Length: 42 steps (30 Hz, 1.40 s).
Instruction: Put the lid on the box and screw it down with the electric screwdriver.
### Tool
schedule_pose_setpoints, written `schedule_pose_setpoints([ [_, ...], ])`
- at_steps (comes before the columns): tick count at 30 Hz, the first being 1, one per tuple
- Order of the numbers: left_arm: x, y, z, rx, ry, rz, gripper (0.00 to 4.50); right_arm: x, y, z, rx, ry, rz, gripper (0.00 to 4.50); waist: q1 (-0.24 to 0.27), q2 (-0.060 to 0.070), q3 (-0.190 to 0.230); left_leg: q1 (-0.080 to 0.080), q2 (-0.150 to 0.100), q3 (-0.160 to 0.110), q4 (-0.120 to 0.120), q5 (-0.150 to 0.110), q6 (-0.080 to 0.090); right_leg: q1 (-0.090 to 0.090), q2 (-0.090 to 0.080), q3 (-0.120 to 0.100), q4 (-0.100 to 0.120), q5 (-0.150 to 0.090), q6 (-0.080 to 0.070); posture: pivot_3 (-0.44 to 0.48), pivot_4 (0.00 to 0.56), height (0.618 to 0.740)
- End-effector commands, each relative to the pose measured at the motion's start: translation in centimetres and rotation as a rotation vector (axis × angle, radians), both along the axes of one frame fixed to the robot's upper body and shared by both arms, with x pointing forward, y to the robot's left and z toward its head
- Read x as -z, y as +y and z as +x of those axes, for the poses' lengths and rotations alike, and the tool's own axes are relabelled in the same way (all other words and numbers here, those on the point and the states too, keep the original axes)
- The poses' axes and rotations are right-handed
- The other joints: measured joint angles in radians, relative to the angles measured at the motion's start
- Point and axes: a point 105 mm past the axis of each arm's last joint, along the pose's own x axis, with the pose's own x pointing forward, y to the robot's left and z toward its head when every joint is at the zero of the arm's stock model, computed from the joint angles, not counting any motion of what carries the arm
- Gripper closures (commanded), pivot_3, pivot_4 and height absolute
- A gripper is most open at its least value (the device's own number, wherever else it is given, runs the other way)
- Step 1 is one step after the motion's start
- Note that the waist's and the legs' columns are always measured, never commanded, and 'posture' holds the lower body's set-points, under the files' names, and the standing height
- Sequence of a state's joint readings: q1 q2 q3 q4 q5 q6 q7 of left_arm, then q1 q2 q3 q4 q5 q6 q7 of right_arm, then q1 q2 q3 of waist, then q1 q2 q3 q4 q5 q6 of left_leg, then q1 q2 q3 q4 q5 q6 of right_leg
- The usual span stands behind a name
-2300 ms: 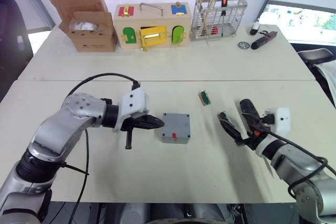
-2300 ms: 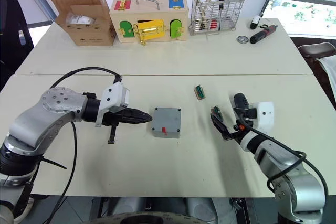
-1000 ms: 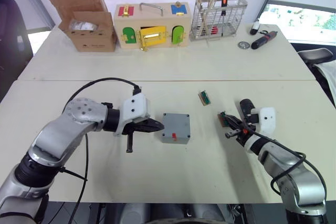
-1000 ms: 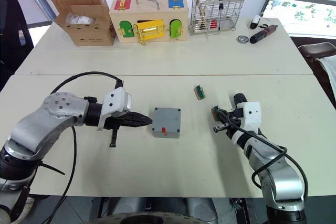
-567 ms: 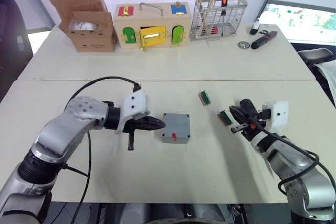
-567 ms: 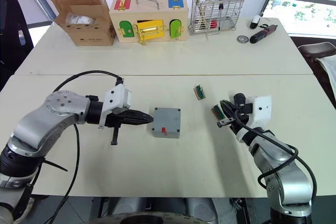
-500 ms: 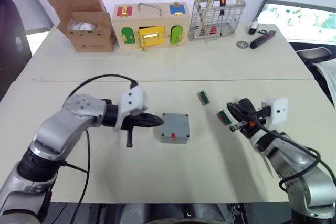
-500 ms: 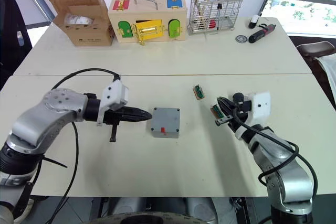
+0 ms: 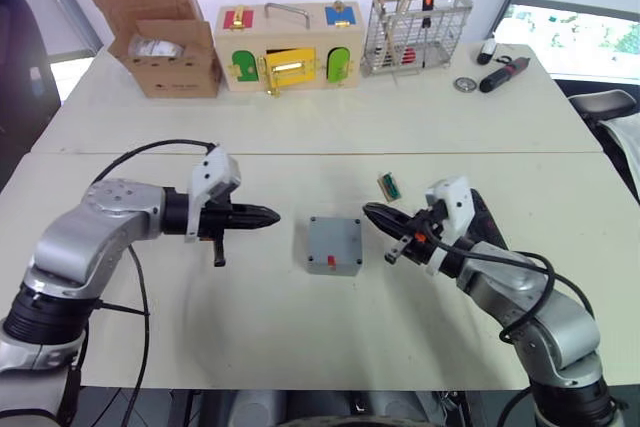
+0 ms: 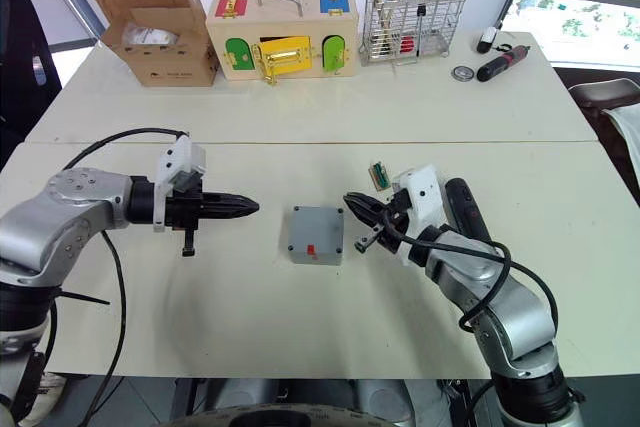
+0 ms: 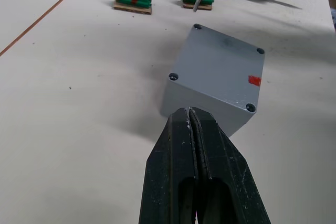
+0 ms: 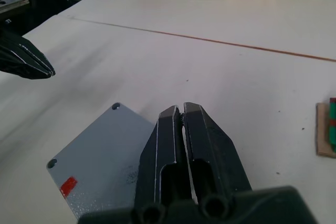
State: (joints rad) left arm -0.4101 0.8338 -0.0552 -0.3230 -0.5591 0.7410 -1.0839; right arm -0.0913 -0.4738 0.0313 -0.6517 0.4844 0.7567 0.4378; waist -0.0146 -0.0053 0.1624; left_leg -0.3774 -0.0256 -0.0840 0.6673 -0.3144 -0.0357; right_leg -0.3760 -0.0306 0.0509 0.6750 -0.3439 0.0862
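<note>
Since the lid [image 11: 223, 68] already sits flush on the box [image 9: 334, 244] at the middle of the worktop [image 9: 300, 127], the first half of the task looks done. Whether its corner screws are driven home cannot be told. Both claws are pressed closed on nothing, the left claw [image 9: 272, 215] and right claw [image 9: 369, 211] flanking the box, while the electric screwdriver [image 10: 461, 209] lies beside the right forearm.

The box [image 9: 334, 244] sits on the table [image 9: 300, 327] between the two end effectors: the left end effector [image 9: 270, 215] lies to its left, apart from it, the right end effector [image 9: 371, 212] just beside its far right corner.
</note>
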Motion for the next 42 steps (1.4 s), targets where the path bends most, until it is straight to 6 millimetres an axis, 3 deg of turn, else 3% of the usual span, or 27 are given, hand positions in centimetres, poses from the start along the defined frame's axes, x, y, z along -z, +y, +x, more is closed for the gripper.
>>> schedule_pose_setpoints([
  [1, -0.7, -0.2, -0.3, 0.006, -0.037, -0.003, 4.50, -0.7, 0.3, -0.2, -0.026, -0.038, -0.003, 4.44, 0.000, 0.000, 0.000, 0.000, 0.000, 0.000, 0.000, 0.000, 0.000, 0.000, 0.000, 0.000, 0.000, 0.000, 0.000, 0.000, 0.150, 0.740],
  [40, -0.4, -0.8, -0.4, 0.024, -0.059, 0.016, 4.50, 0.8, 0.9, -0.1, -0.037, 0.004, -0.013, 4.44, 0.000, 0.000, 0.000, 0.000, 0.000, 0.000, 0.000, 0.000, 0.000, 0.000, 0.000, 0.000, 0.000, 0.000, 0.000, 0.000, 0.150, 0.740],
  [42, -0.5, -0.9, -0.4, 0.029, -0.061, 0.013, 4.50, 0.8, 0.8, -0.1, -0.037, 0.001, -0.015, 3.66, 0.000, 0.000, 0.000, 0.000, 0.000, 0.000, 0.000, 0.000, 0.000, 0.000, 0.000, 0.000, 0.000, 0.000, 0.000, 0.000, 0.150, 0.740],
])
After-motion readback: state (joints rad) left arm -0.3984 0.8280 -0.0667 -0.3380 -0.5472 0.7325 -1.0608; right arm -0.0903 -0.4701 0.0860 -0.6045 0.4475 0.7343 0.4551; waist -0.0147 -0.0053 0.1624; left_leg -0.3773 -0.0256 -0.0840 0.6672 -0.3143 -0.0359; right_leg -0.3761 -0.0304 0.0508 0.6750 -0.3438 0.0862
